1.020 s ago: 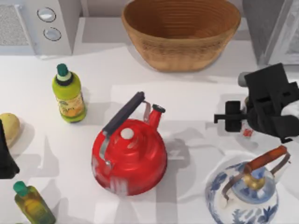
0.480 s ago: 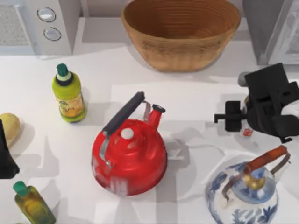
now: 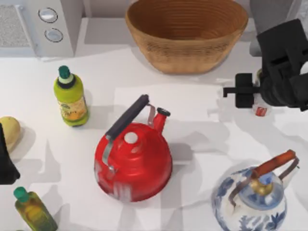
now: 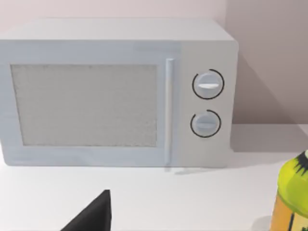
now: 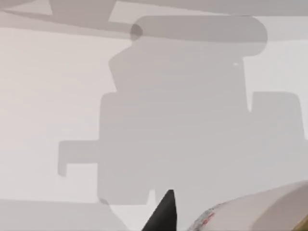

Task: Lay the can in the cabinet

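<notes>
The can, a small white tin with red marks, hangs above the table at the right, under my right gripper, which is shut on it. The right wrist view has the can's white side beside one black fingertip, over the arm's shadow on the table. Behind the right arm, at the back right corner, stands the light-grey cabinet, partly hidden by the arm. My left gripper stays parked at the table's left edge, open, facing the white appliance.
A wicker basket stands at the back middle, left of the cabinet. A red kettle sits mid-table and a blue-and-white kettle at the front right. Two green-capped bottles and the knobbed appliance are on the left.
My right gripper has risen and moved toward the back of the table with the can, closer to the cabinet. The left arm has not moved.
</notes>
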Motion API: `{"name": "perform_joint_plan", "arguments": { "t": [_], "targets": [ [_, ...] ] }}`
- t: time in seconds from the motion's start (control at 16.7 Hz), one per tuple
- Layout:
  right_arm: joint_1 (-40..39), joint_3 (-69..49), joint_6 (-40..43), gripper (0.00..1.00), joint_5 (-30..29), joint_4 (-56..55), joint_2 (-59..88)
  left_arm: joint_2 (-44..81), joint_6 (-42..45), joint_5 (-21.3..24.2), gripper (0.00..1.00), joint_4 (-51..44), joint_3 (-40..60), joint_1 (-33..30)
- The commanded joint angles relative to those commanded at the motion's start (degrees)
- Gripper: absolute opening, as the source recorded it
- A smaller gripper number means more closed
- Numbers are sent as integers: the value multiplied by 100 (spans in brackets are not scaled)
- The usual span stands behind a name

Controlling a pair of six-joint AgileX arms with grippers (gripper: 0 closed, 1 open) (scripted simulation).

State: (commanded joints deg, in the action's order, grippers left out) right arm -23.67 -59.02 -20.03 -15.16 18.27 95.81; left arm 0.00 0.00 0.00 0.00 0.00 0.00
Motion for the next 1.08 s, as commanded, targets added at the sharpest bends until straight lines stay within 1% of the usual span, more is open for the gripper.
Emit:
{"name": "perform_joint_plan", "arguments": {
  "t": [0.18, 0.36, 0.78, 1.08],
  "targets": [
    [9, -562, 18, 0, 16, 998, -415, 0, 0, 0, 100, 0, 0, 0],
    [28, -884, 31, 0, 29, 1471, -704, 0, 0, 0, 100, 0, 0, 0],
    [52, -793, 48, 0, 42, 1464, -810, 0, 0, 0, 100, 0, 0, 0],
    [413, 9, 210, 0, 107, 1189, -1677, 0, 0, 0, 100, 0, 0, 0]
  ]
}}
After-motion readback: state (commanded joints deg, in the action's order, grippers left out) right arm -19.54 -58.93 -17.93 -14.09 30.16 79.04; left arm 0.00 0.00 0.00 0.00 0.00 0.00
